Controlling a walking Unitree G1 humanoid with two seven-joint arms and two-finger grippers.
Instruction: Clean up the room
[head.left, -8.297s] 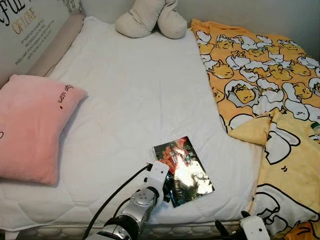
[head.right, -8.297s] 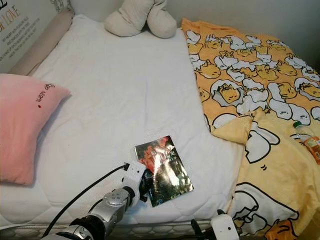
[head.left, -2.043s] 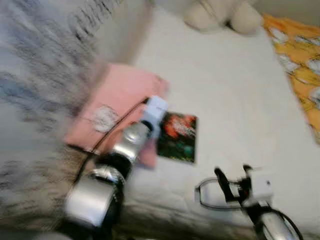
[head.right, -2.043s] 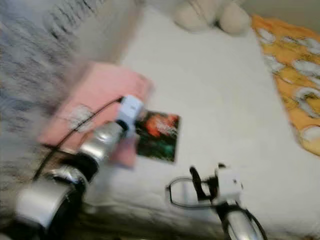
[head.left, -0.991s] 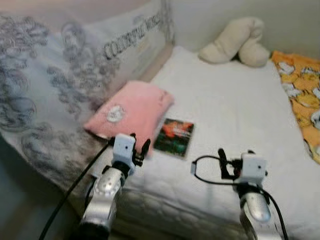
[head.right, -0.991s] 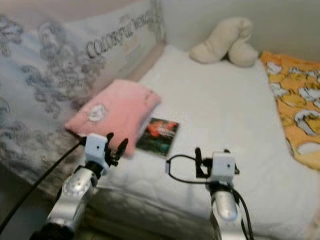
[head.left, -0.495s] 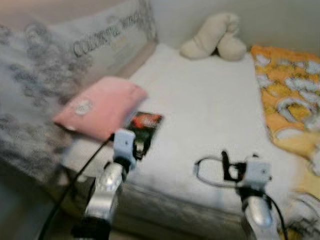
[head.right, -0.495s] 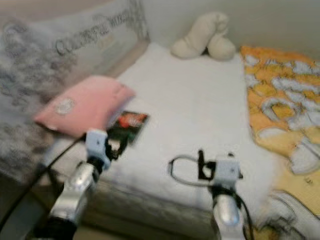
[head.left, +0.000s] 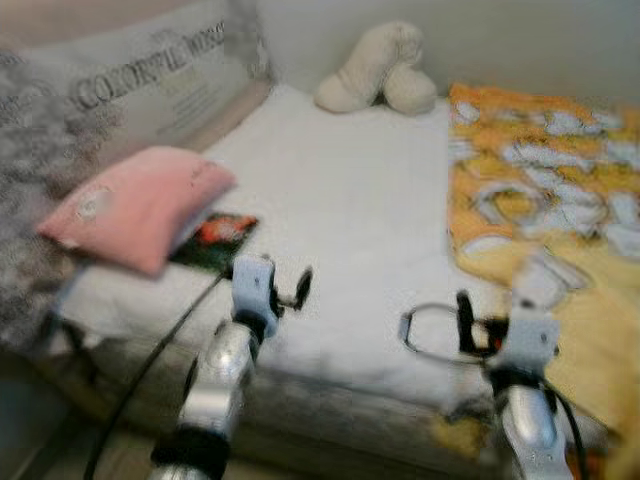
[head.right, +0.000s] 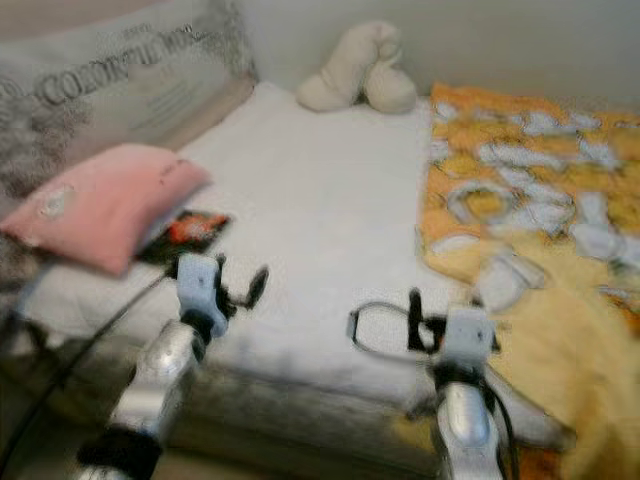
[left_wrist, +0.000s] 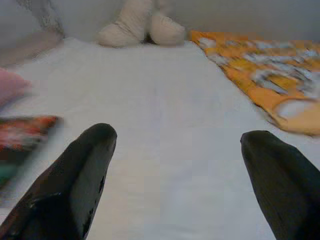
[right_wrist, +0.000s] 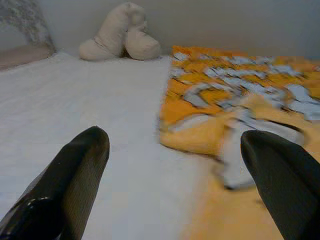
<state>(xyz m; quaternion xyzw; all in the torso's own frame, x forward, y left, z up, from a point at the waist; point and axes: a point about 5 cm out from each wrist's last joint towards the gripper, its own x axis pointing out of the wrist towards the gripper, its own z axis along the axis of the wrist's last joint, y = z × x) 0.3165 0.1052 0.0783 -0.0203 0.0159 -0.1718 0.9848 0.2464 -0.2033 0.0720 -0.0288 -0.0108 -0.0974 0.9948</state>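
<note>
one pink pillow (head.left: 135, 205), one booklet (head.left: 213, 240), one plush toy (head.left: 375, 70), one yellow blanket (head.left: 545, 200)

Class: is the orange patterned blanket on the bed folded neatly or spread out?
Spread out: the orange blanket lies rumpled across the bed's right side.

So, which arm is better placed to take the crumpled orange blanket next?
Probably the right gripper: it is open and nearest the orange blanket. The left gripper, also open, is nearer the pink pillow.
</note>
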